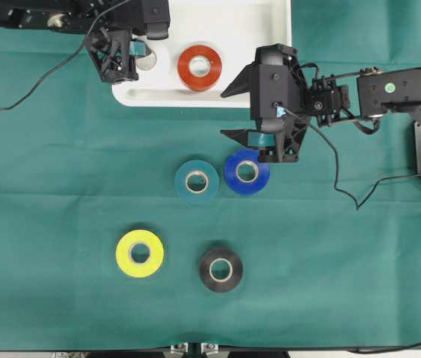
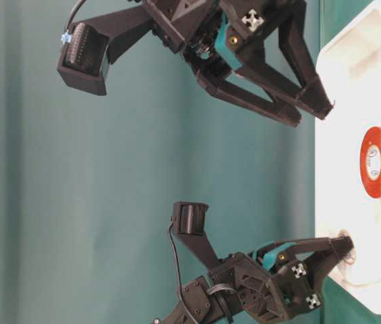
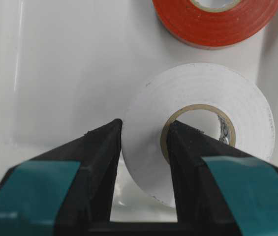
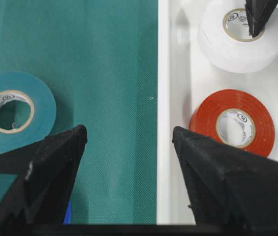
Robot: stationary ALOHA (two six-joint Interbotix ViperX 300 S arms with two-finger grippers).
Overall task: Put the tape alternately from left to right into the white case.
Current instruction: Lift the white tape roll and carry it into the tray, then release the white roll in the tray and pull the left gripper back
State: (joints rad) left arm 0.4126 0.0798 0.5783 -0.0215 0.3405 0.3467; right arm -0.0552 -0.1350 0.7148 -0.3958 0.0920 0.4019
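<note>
Teal-green cloth (image 1: 61, 194) covering the whole tabletop, fine woven texture — even, soft overhead light, faint shadows

No text can be read with certainty. The pale cardboard cores of the round white tape roll (image 4: 241, 35), the red-orange tape roll (image 4: 233, 129) at its 6 o'clock, and the teal tape roll (image 4: 12, 112) carry small dark printed marks, too small to read.

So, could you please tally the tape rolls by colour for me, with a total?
White roll: 1
Red-orange roll: 1
Teal roll: 1
Blue roll: 1
Yellow roll: 1
Black roll: 1
Total: 6
</note>
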